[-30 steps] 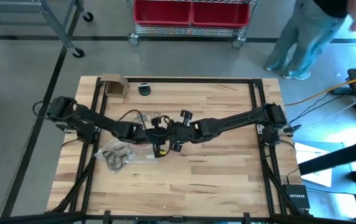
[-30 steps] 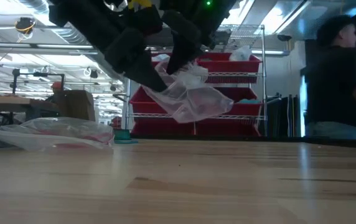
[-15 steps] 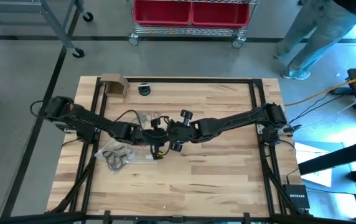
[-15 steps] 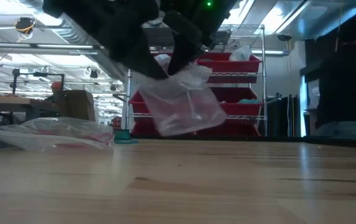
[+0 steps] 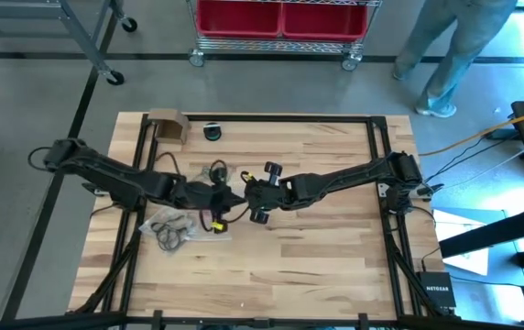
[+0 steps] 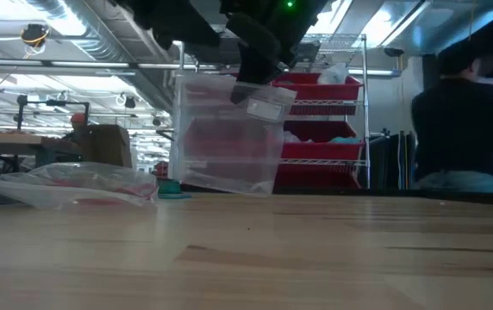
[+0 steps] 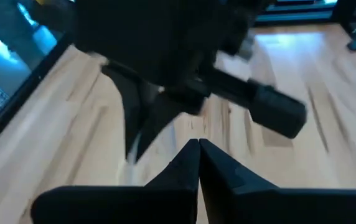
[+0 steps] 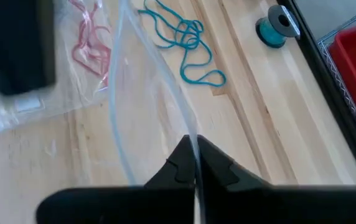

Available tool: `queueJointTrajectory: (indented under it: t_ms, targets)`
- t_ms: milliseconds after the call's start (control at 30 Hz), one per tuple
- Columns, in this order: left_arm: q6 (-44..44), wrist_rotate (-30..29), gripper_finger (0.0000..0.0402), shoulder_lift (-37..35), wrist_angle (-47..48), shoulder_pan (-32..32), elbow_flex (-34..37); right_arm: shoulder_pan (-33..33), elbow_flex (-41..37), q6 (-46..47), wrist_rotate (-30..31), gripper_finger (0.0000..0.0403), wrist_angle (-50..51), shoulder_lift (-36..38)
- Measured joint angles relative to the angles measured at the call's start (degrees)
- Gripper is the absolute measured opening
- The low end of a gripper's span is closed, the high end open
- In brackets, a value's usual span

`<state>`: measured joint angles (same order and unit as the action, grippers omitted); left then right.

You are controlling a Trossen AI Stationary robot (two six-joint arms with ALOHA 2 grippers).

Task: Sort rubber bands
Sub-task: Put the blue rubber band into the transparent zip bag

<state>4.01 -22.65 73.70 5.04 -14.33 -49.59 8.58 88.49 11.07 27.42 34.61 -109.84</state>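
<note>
High view: the left gripper (image 5: 214,203) and the right gripper (image 5: 244,194) meet over the middle of the table (image 5: 317,266), and a second bag holding black rubber bands (image 5: 172,229) lies flat just nearer the table's front-left. The step in hand appears to be handing a clear zip bag from the right gripper to the left; to do this well, keep the right pinch on the edge until the left gripper has hold of it, so the film neither slips nor tears. Low view: the clear zip bag (image 6: 227,133) hangs roughly square from the right gripper above, its lower edge near the tabletop, and another bag with red rubber bands (image 6: 83,182) rests on the wood to one side. Left wrist view: the left gripper's fingers (image 7: 184,168) are pressed fully together; there is no film between them. Right wrist view: the right gripper's fingers (image 8: 181,158) are clamped on the bag's thin edge, which rises from between them, while teal rubber bands (image 8: 184,43) lie loose on the table beyond, near a teal spool (image 8: 276,25).
</note>
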Motion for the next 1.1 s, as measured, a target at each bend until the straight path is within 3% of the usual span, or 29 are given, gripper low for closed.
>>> queueJointTrajectory:
  t_ms: [267,533,733,900,1100]
  targets:
    - [-2.68,-0.22,0.0012,-3.7,2.3,2.58,-0.01,0.0,0.0,-0.04,-1.53,0.0,-0.04,0.05]
    - [0.14,6.21,0.0112,-1.44,5.06,6.52,-0.01,0.02,0.0,-0.79,-1.53,0.0,-0.12,0.06]
    - [-1.37,6.28,0.0163,0.23,5.45,8.73,-0.01,0.02,0.0,-2.15,-1.55,0.0,-0.24,0.06]
    - [-1.78,6.05,0.0167,0.52,5.08,9.88,-0.01,0.07,0.0,-2.89,-2.59,0.0,-0.26,0.06]
    - [-4.62,6.17,0.0141,1.87,5.55,10.38,-0.01,0.07,-0.02,-5.03,-2.6,0.0,-1.24,0.06]
